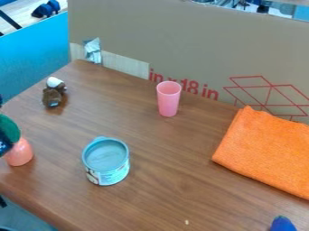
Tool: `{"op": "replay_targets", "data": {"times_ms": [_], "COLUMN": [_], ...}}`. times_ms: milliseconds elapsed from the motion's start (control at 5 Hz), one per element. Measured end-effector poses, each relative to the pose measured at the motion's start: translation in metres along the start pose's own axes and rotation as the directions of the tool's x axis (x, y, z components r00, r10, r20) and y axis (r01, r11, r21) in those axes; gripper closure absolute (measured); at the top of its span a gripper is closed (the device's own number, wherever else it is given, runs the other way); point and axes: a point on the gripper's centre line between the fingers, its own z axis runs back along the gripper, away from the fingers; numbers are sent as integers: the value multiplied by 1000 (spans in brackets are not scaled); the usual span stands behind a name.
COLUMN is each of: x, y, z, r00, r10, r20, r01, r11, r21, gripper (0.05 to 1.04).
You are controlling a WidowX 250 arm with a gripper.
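Note:
At the far left edge, a dark part that looks like my gripper is cut off by the border. It is against or just in front of a green rounded piece above a salmon-coloured object; contact is unclear. To the right stands a light-blue can or mug, upright. A pink cup is upright further back. A small brown toy with a white top sits at the back left. An orange cloth lies spread at the right.
The brown wooden table is bounded at the back by a cardboard panel and at the left by a blue panel. Crumpled silvery material is at the back corner. A blue rounded tip shows at the bottom right.

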Motion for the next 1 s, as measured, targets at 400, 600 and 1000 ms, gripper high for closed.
{"op": "replay_targets", "data": {"times_ms": [400, 600, 1000], "x": [33, 54, 126], "y": [-20, -32, -50], "z": [43, 62, 59], "r00": [990, 985, 955], "r10": [-98, -159, -283], "r20": [102, 65, -95], "r01": [96, 155, 288], "r11": [995, 986, 956], "r21": [28, 57, 49], "gripper": [73, 75, 78]}}
